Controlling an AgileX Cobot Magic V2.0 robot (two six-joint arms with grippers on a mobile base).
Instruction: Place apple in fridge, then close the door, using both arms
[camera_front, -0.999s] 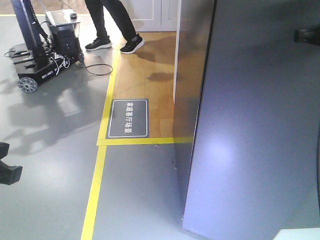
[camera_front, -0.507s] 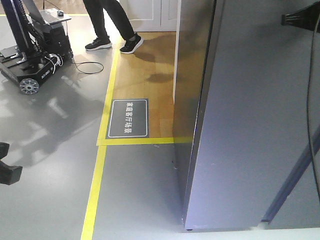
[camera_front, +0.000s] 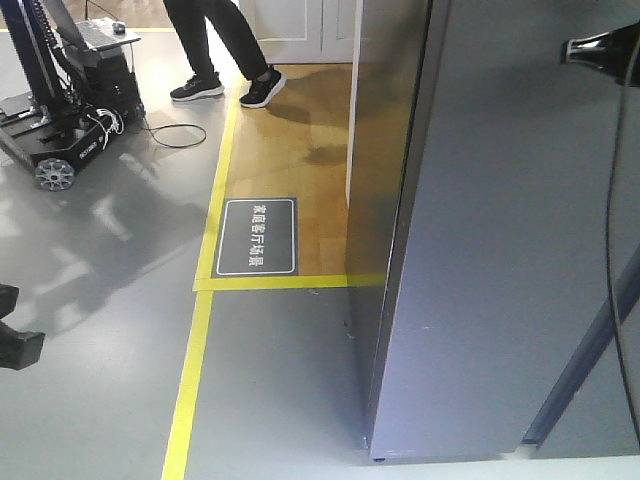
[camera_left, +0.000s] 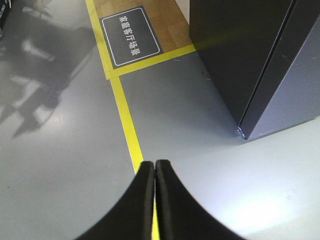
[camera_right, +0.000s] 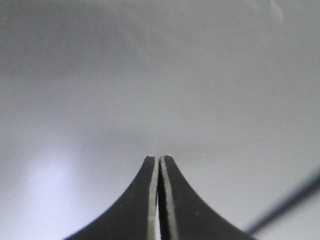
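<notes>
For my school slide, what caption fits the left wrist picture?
Shut left gripper hovers above the grey floor's yellow line, near the dark fridge.

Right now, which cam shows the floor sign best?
Front-facing view: the floor sign is whole and unobstructed, beside the yellow tape line. Left wrist view also shows it, but small and skewed near the top edge. Right wrist view shows only grey surface.

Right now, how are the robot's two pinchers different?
The left gripper hangs over the grey floor by the yellow line; the right gripper points at the fridge door, close up. The left sits low in the front view, the right high. Both are black and shut, holding nothing.
</notes>
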